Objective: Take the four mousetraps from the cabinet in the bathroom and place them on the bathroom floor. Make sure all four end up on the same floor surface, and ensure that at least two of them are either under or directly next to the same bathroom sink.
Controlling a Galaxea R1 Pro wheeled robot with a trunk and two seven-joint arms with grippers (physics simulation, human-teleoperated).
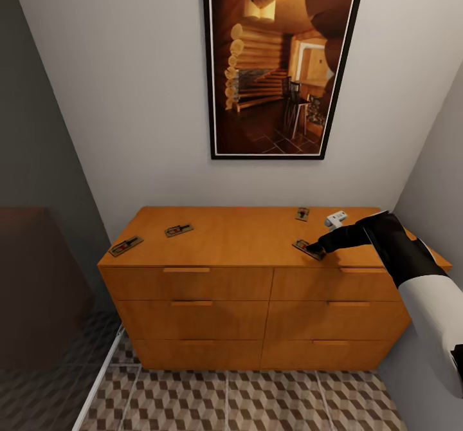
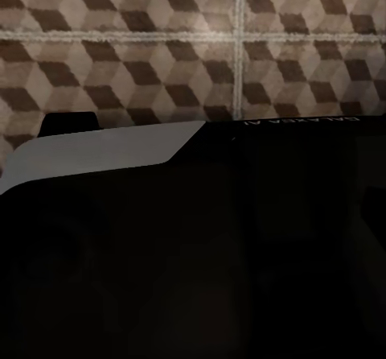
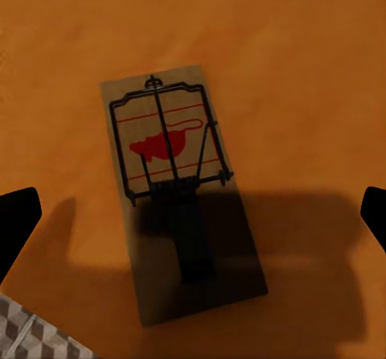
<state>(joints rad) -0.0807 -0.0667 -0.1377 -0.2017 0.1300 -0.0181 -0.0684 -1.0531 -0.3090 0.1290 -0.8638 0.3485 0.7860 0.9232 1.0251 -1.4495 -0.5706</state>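
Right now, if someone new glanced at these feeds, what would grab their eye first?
Probably the tall framed log-cabin picture on the wall above the orange-brown cabinet. Next, four mousetraps on its top: two near the left end, one at the back right, and one near the front edge with the right gripper open over it.

Right arm outstretched, its tool (image 1: pixel 314 248) low, fingers (image 3: pixel 16 222) spread wide.

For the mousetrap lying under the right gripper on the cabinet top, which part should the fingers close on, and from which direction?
Probably from straight above: the mousetrap lies flat on the cabinet. The right gripper is open, one fingertip on each side. Close on the board's two long edges, near its bare wooden end, avoiding the wire parts.
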